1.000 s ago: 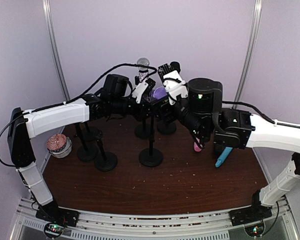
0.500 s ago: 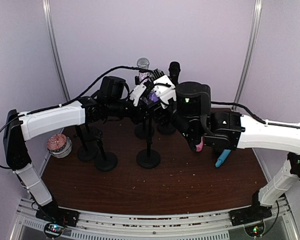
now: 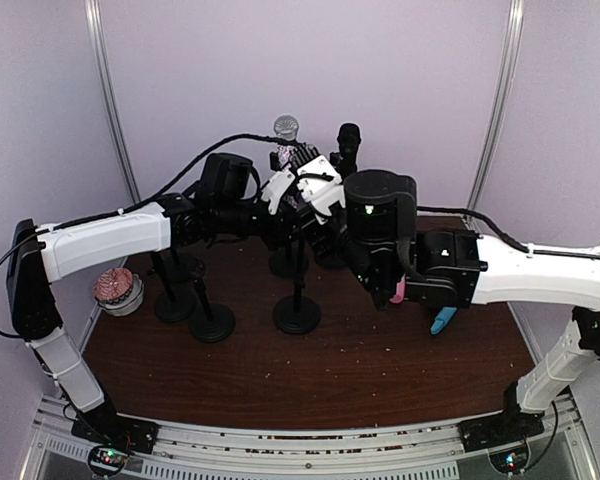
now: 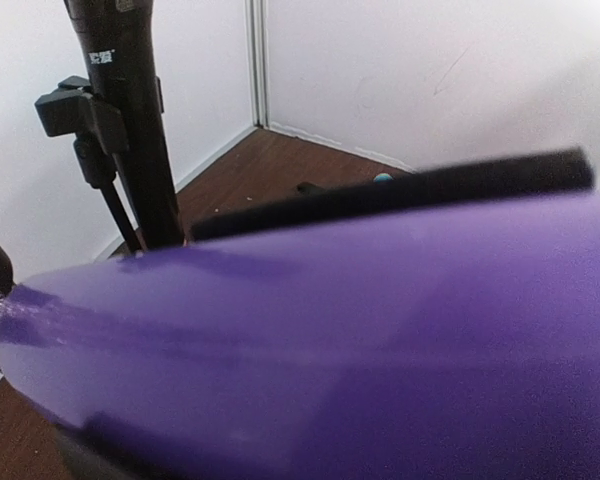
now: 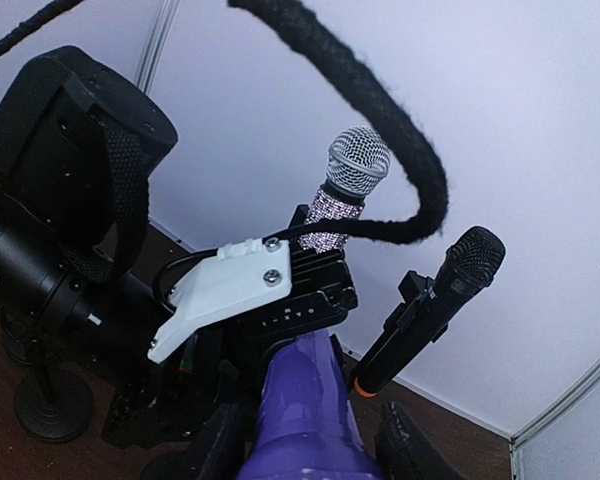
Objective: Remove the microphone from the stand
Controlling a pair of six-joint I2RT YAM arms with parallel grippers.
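Right tool [image 3: 313,192] swung left | only right wrist shows it straddling purple microphone [image 5: 305,410], grip unclear | left tool [image 3: 282,188] pinches it

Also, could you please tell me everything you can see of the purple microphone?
Of the purple microphone only the body shows: smooth, glossy, plastic-looking; its head is hidden. It is held raised above the table. The left gripper is shut on it, and its surface fills that wrist's view. The right gripper straddles it; contact is unclear.
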